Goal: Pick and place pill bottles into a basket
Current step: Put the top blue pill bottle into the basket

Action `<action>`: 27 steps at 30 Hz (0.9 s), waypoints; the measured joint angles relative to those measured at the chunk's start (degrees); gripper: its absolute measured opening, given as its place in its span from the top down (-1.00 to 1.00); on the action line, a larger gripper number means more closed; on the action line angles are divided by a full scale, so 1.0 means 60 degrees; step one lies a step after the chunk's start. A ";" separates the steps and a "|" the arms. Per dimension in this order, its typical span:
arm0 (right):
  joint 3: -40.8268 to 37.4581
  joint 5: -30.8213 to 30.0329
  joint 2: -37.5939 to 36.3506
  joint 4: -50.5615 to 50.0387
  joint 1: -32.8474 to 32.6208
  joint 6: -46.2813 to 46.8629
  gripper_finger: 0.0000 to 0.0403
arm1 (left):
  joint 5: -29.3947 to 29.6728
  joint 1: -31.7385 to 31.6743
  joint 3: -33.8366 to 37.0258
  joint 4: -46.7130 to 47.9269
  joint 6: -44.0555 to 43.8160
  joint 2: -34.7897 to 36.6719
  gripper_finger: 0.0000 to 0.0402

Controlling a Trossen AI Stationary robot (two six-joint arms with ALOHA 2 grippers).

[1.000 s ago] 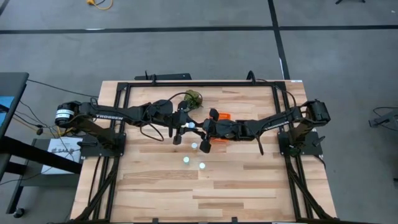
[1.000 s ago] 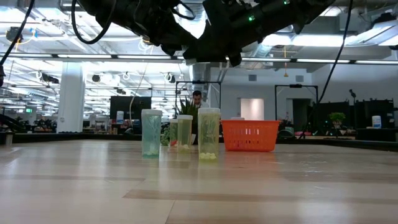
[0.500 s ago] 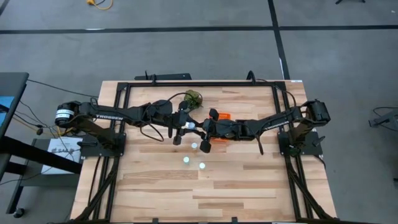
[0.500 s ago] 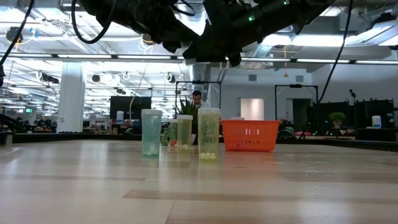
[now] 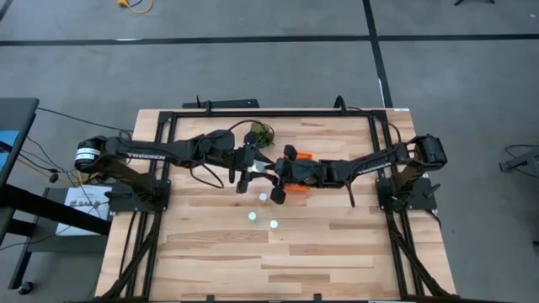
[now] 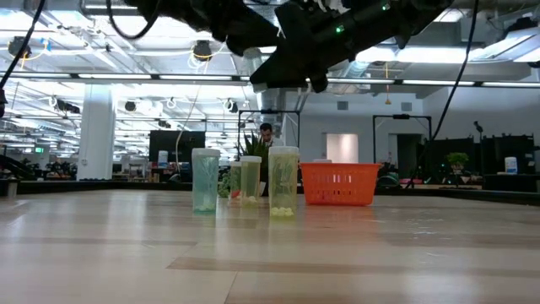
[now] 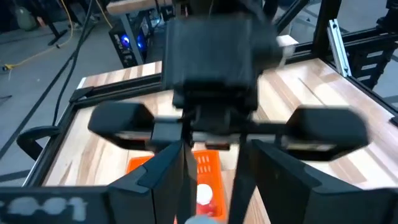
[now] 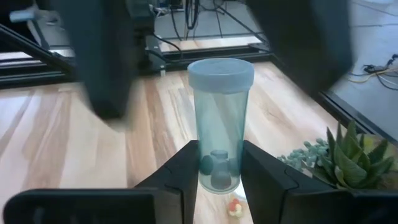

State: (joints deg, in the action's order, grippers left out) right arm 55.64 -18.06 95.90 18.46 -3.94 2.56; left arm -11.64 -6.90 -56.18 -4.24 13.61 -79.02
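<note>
My right gripper (image 8: 219, 180) is shut on a blue-tinted pill bottle (image 8: 220, 118) with a pale cap, held above the table's middle (image 5: 267, 169). My left gripper (image 7: 212, 186) is open and faces it from the table's left (image 5: 255, 166), its fingers clear of the cap. The orange basket (image 5: 303, 158) stands on the table below my right arm and also shows in the low view (image 6: 337, 184). Four more bottles stand on their bases on the table, white caps up (image 5: 263, 197) (image 5: 252, 216) (image 5: 273, 225). My right gripper pinches the bottle's lower part (image 8: 217, 163) between its two fingers, just above the bottle's base. The fingers come level from the table's right. The bottle stands upright, cap up, lifted clear of the table, with pills lying at its bottom.
A green leafy plant (image 5: 259, 131) stands toward the far edge, close to my left arm, and shows in the right wrist view (image 8: 348, 158). The standing bottles (image 6: 205, 180) (image 6: 283, 181) are nearer than the basket. A white cap (image 7: 204, 196) shows inside the basket.
My left gripper has gone up and a little toward the table's far edge. My right gripper and its bottle have kept still.
</note>
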 joint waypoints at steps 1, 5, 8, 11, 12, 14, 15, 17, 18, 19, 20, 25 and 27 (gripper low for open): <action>0.0000 0.0000 0.0000 -0.0051 0.0035 0.0001 0.51 | 0.0007 0.0000 -0.0280 0.0382 0.0012 0.0000 0.12; -0.0001 0.0015 -0.0004 -0.0324 0.0226 0.0002 0.51 | 0.0062 0.0000 -0.1576 0.2169 0.0297 0.0000 0.12; -0.0001 0.0029 -0.0004 -0.0619 0.0389 -0.0002 0.51 | 0.0058 0.0000 -0.2487 0.3359 0.0298 0.0003 0.12; -0.0003 0.0047 -0.0086 -0.1017 0.0569 -0.0011 0.51 | 0.0058 -0.0004 -0.2863 0.3948 0.0256 0.0168 0.12; -0.0008 0.0079 -0.0180 -0.1200 0.0643 -0.0013 0.51 | 0.0058 -0.0002 -0.2860 0.3966 0.0171 0.0248 0.12; 0.0003 0.0310 -0.0350 -0.1463 0.0820 -0.0009 0.51 | 0.0061 -0.0026 -0.2666 0.4032 0.0023 0.0478 0.12; 0.0002 0.0426 -0.0449 -0.1764 0.0918 -0.0005 0.51 | 0.0060 -0.0045 -0.2577 0.4032 -0.0047 0.0589 0.12; -0.0001 0.0535 -0.0693 -0.2199 0.1102 0.0066 0.51 | 0.0062 -0.0100 -0.2325 0.3879 -0.0156 0.0790 0.12; -0.0001 0.0532 -0.0829 -0.2353 0.1173 0.0070 0.51 | 0.0059 -0.0154 -0.2113 0.3779 -0.0207 0.0927 0.12; 0.0002 0.0531 -0.0957 -0.2524 0.1239 0.0071 0.51 | 0.0062 -0.0202 -0.1881 0.3617 -0.0296 0.1049 0.12; 0.0003 0.0532 -0.1085 -0.2794 0.1307 0.0071 0.51 | 0.0065 -0.0245 -0.1640 0.3315 -0.0421 0.1152 0.12; -0.0001 0.0521 -0.1341 -0.3716 0.1593 0.0377 0.51 | 0.0081 -0.0509 -0.0203 0.1856 -0.0861 0.1764 0.12; -0.0054 0.0500 -0.1255 -0.3780 0.1721 0.0718 0.51 | 0.0078 -0.0606 0.0426 0.1235 -0.1044 0.2021 0.12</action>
State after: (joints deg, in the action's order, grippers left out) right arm 55.32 -15.06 88.37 -4.23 6.38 6.86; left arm -11.17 -10.53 -53.62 3.17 7.34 -66.90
